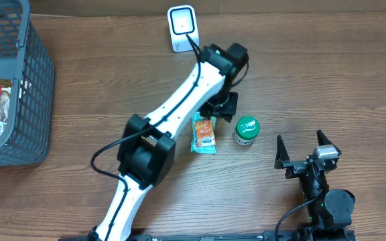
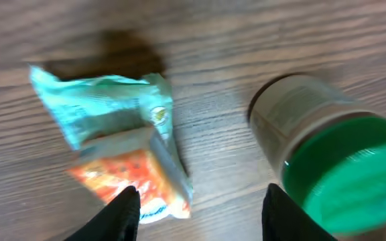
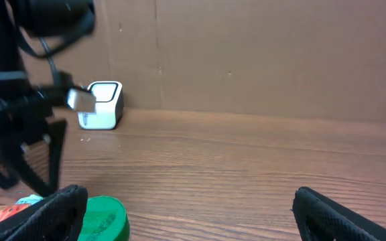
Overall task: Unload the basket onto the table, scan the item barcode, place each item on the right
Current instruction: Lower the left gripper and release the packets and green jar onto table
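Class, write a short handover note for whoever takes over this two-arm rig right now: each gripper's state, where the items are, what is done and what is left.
Left gripper: open, empty, low over the table, close to the orange-and-teal foil snack packet and the small round jar with a green lid.
Right gripper: open, empty, well clear of the items.
Packet lies flat on the wooden table, with the jar upright beside it. White barcode scanner stands at the far edge. Grey plastic basket on the left holds more packaged items.
Done: nothing grasped or scanned yet.
Left: grasp an item and show its barcode to the scanner.
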Robot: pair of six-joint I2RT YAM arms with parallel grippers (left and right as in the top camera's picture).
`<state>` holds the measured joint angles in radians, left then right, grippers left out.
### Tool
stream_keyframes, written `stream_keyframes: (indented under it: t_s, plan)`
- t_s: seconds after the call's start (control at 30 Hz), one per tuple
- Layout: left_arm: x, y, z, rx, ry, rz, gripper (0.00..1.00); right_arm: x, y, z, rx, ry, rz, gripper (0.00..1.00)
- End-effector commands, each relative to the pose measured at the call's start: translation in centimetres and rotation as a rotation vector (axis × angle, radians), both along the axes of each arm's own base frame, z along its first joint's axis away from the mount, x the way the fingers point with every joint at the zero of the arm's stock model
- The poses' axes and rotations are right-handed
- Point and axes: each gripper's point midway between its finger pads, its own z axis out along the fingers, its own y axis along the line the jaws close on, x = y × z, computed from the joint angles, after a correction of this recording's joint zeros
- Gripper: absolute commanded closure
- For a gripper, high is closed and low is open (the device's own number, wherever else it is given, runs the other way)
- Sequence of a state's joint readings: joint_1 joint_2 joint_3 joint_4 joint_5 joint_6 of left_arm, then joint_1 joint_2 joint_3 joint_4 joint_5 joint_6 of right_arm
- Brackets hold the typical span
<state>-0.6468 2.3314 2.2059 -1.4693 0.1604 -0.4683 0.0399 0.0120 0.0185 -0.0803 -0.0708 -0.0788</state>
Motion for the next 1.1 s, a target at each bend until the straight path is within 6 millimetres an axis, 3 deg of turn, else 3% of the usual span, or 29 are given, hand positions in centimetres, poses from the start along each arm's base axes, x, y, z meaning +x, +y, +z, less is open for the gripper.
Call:
stream_keyframes:
  t_s: [0.0,0.03,0.1,0.17,0.43,0.63,0.9,1.0,1.07]
  plan:
    - [0.2,2.3,3.3,0.069,-0.076,-0.005,0.59,0.0,-0.1,-0.3,-0.008,-0.002,-0.007,0.0]
    - [0.1,3.8,3.1,0.146,-0.078,0.013,0.6,0.0,-0.1,-0.3,-0.008,-0.002,-0.007,0.0]
    - [-0.3,6.8,2.7,0.306,-0.083,0.059,0.71,0.0,-0.1,-0.3,-0.008,-0.002,-0.007,0.0]
    - [-0.6,8.1,2.1,0.368,-0.072,0.085,0.85,0.0,-0.1,-0.3,-0.008,-0.002,-0.007,0.0]
    - [-2.3,9.2,-2.4,0.423,0.005,0.103,0.96,0.0,-0.1,-0.3,-0.008,-0.002,-0.007,0.0]
    - [-2.3,8.1,-3.6,0.367,0.012,0.11,0.96,0.0,-0.1,-0.3,-0.008,-0.002,-0.007,0.0]
    - [-2.5,4.0,-4.1,0.183,0.036,0.083,0.96,0.0,-0.1,-0.3,-0.008,-0.002,-0.007,0.0]
    - [-2.7,2.3,-4.1,0.091,0.058,0.044,0.96,0.0,-0.1,-0.3,-0.008,-0.002,-0.007,0.0]
    - [-2.4,1.5,-2.8,0.034,0.05,0.019,0.96,0.0,-0.1,-0.3,-0.008,-0.002,-0.007,0.0]
